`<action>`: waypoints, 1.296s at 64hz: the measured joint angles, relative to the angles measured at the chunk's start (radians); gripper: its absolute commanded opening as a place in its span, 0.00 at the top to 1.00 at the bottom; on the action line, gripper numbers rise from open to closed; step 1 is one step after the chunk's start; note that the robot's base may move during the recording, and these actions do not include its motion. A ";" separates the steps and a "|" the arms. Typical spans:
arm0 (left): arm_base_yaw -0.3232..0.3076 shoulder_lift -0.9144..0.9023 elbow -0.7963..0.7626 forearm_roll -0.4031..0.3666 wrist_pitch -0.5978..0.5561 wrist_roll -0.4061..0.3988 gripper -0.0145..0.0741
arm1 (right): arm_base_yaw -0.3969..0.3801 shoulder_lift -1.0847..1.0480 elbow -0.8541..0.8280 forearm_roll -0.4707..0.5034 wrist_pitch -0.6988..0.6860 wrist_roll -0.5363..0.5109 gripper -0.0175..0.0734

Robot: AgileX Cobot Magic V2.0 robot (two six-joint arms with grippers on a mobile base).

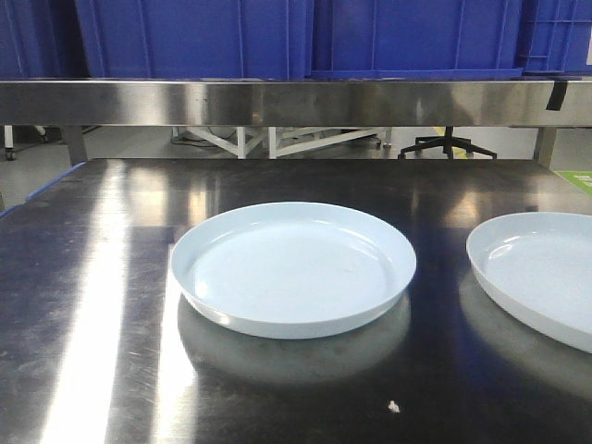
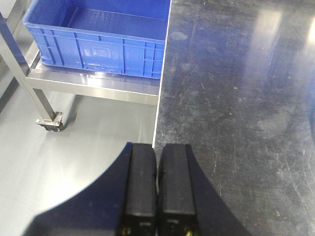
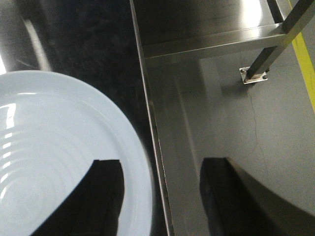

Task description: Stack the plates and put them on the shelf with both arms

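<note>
Two pale bluish-white plates lie flat on the steel table. One plate (image 1: 293, 266) is in the middle; the other plate (image 1: 541, 273) is at the right, cut off by the frame edge. No arm shows in the front view. In the left wrist view my left gripper (image 2: 157, 150) is shut and empty, over the table's left edge. In the right wrist view my right gripper (image 3: 160, 169) is open, above the right plate (image 3: 59, 147); one finger is over the plate, the other past the table's right edge.
A steel shelf (image 1: 296, 100) runs across the back above the table, with blue crates (image 1: 305, 37) on it. A blue crate (image 2: 98, 37) sits on the left end of this shelf. A steel frame leg (image 3: 266, 59) stands on the floor at the right.
</note>
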 measured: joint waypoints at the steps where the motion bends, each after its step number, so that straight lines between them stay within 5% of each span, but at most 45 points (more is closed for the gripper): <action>1: 0.000 0.000 0.000 0.000 0.000 0.000 0.74 | 0.000 0.009 -0.005 0.000 0.000 0.000 0.30; 19: 0.000 0.000 0.000 0.000 0.000 0.000 0.74 | 0.000 0.161 -0.064 0.000 -0.005 0.000 0.33; 32: 0.000 0.000 0.000 0.000 0.000 0.000 0.74 | 0.000 0.200 -0.064 0.000 -0.005 0.000 0.77; 57: 0.000 0.000 0.000 0.000 0.000 0.000 0.74 | 0.023 0.131 -0.239 -0.002 0.106 0.002 0.75; 83: 0.000 0.000 0.000 0.000 0.000 0.000 0.74 | 0.424 0.198 -0.485 -0.008 0.180 0.002 0.75</action>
